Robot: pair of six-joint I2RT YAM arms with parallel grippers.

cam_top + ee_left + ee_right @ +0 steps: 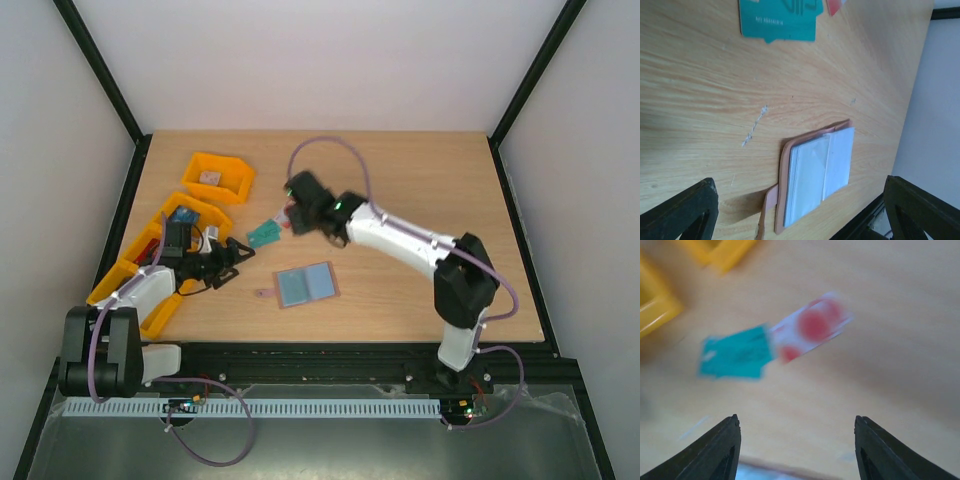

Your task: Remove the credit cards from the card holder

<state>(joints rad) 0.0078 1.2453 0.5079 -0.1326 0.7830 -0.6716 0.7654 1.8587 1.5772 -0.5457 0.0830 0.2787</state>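
Top view: teal card (263,235) & pink card (812,325) lie on table (420,180) near open holder (305,285). R gripper (796,419) part open, L gripper (235,255) wide, both empty. We judge removal done; next: close R gripper.

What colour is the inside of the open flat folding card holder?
Pale grey-blue inside the reddish-brown card holder; the left wrist view shows it best.
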